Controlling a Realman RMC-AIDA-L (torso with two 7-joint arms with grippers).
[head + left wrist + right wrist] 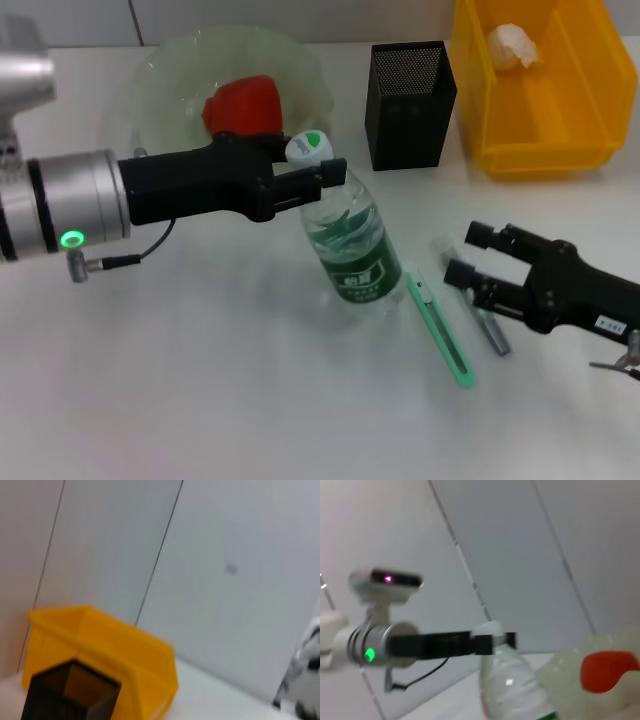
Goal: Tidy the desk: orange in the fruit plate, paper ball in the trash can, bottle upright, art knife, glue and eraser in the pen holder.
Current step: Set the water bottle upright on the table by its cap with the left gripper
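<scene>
The clear bottle point(352, 245) with a green label and white cap stands on the table, leaning slightly. My left gripper point(312, 172) is shut on its neck, just under the cap. The right wrist view shows the bottle point(512, 685) held the same way. A reddish orange point(243, 105) lies in the translucent fruit plate point(170, 70). The paper ball point(512, 45) rests in the yellow trash can point(540, 130). The green art knife point(440, 325) lies flat beside the bottle. My right gripper point(467, 254) stands open just above a small grey stick point(493, 332). I cannot see the eraser.
The black mesh pen holder point(410, 105) stands behind the bottle, between the plate and the yellow bin. In the left wrist view the pen holder point(70, 692) and the bin point(115, 650) sit against a grey wall. The table's near left side is bare white.
</scene>
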